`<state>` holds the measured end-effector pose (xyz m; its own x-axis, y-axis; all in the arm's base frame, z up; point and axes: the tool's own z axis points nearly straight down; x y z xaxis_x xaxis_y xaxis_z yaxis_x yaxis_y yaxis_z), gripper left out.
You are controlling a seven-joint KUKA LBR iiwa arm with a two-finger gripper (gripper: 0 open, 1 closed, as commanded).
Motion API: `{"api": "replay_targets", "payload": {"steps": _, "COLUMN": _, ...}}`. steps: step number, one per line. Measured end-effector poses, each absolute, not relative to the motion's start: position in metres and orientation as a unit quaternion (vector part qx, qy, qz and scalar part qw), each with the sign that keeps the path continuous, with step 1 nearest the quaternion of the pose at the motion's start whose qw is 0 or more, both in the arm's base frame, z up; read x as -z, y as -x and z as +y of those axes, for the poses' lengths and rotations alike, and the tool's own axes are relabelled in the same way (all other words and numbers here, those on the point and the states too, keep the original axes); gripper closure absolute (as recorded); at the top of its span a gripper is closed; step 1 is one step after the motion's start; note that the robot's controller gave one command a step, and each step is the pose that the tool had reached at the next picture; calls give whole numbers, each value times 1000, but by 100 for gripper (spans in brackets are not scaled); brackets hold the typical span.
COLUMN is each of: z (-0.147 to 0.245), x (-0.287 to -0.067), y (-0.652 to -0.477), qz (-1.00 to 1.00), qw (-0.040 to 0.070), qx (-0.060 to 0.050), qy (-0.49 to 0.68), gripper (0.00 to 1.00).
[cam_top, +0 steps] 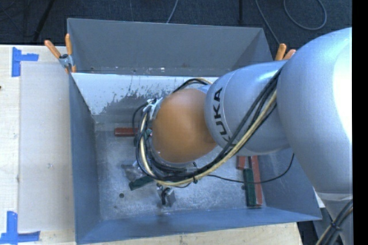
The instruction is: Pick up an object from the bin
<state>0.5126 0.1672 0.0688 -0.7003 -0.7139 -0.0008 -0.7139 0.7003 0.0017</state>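
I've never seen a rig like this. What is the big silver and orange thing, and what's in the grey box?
The silver shape is a robot arm, reaching in from the right; the camera looks down from above. The orange dome is a cover on its wrist. Beneath it the gripper, the part that picks things up, hangs low in the grey bin. Loose things lie there: a dark green piece beside the gripper, a reddish-brown strip at the back left, and a green bar and a red bar together at the right. Whether anything is held, I cannot tell.
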Motion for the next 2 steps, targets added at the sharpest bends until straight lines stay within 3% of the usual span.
{"api": "replay_targets", "payload": {"steps": 1, "z": 166, "x": -69, "y": -513, "qz": 923, "qw": 0, "qx": -1, "qy": 385, "gripper": 100}}
{"api": "replay_targets", "payload": {"steps": 2, "z": 202, "x": -117, "y": -527, "qz": 996, "qw": 1, "qx": -1, "qy": 89, "gripper": 100}}
